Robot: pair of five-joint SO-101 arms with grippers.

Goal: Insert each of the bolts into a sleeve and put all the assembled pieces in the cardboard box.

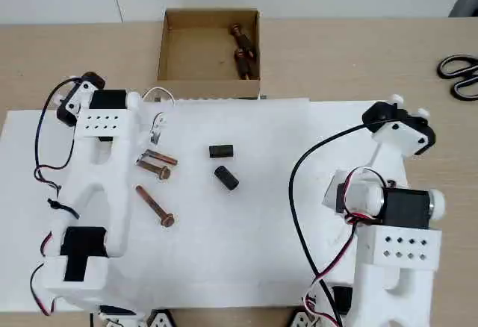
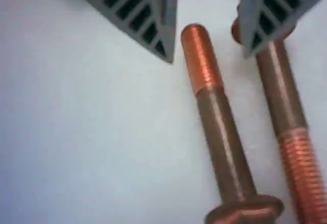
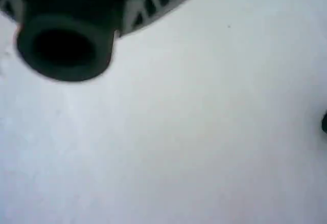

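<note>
The left end effector [image 2: 207, 55], jaws wide, straddles the tip of one bolt [image 2: 219, 127] at 9 o'clock on the mat [image 1: 284, 260]; the second bolt [image 2: 286, 106] lies just beside it, so closing may pinch both. The right end effector [image 3: 71, 9] holds a black sleeve [image 3: 64, 47]

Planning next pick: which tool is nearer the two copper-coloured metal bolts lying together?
Left: the left tool hangs open over the two copper-coloured metal bolts, one threaded tip between its fingertips. The right tool, gripping a black tubular sleeve, is far across the white mat.
</note>
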